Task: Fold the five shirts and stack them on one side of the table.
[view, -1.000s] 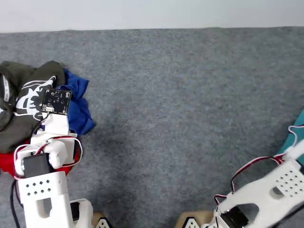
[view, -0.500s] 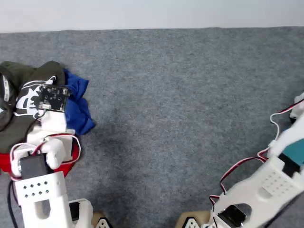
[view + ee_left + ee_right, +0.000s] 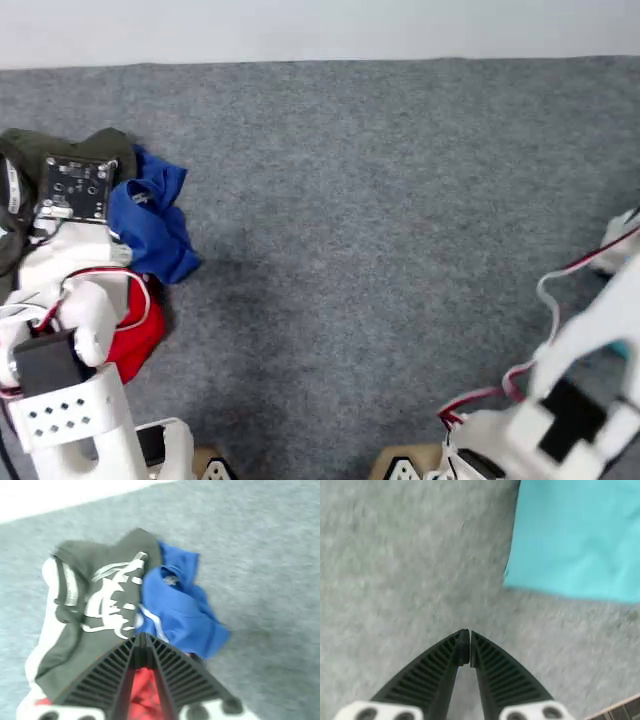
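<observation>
A heap of shirts lies at the table's left edge: a dark olive shirt with a white print [image 3: 100,610], a blue shirt [image 3: 150,225] [image 3: 175,610] and a red shirt [image 3: 130,335] [image 3: 142,695]. My left gripper [image 3: 145,637] hangs shut above the heap, over the seam between the olive and blue shirts, holding nothing. A folded turquoise shirt [image 3: 575,535] lies flat on the grey table at the right edge. My right gripper [image 3: 465,635] is shut and empty over bare table just beside that shirt's corner.
The grey felt-covered table [image 3: 380,200] stretches between the two arms. The left arm [image 3: 70,330] stands over the shirt heap, and the right arm [image 3: 560,400] rises at the lower right with its red and white wires showing.
The left arm has swung left and slightly farther over the heap, uncovering more of the blue shirt. The right arm has lifted and swung round at the right edge.
</observation>
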